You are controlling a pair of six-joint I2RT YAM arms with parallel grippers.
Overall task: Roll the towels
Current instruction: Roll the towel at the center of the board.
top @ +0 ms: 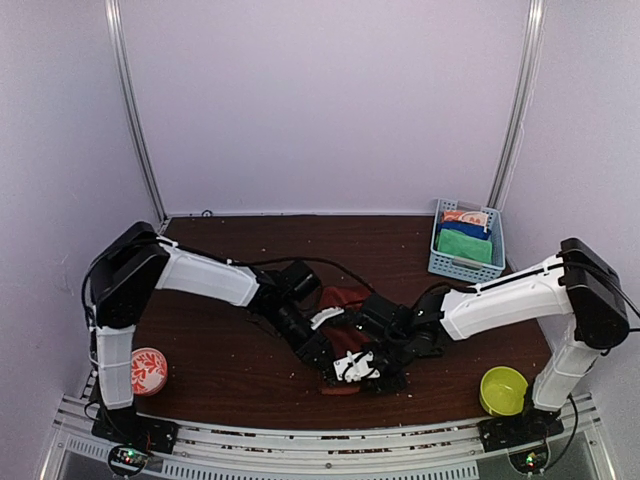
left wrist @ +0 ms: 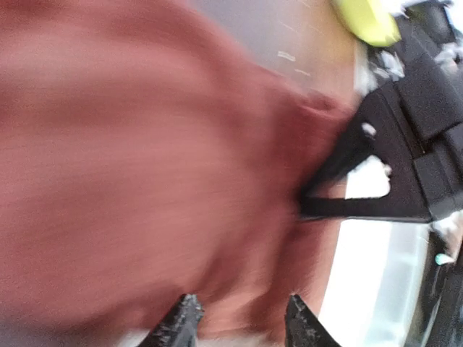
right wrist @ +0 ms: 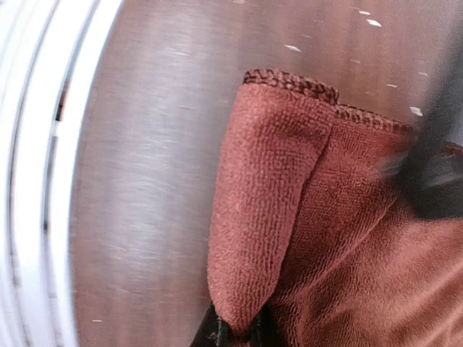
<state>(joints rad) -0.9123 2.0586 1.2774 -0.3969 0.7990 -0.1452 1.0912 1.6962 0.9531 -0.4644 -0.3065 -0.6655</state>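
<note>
wooden table (top: 220,350), right arm (top: 500,295) stretched inward, right gripper (right wrist: 233,334) pinching rust-red towel (right wrist: 304,217)

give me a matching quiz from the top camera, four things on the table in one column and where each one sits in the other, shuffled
Things:
1. rust-red towel
2. blue-grey basket
3. yellow-green bowl
4. red and white round dish

Places, as seen in the top view:
a. near left corner
b. far right corner
c. centre, towards the near edge
d. near right corner

Pairs: 1-c, 2-b, 3-d, 4-a
</note>
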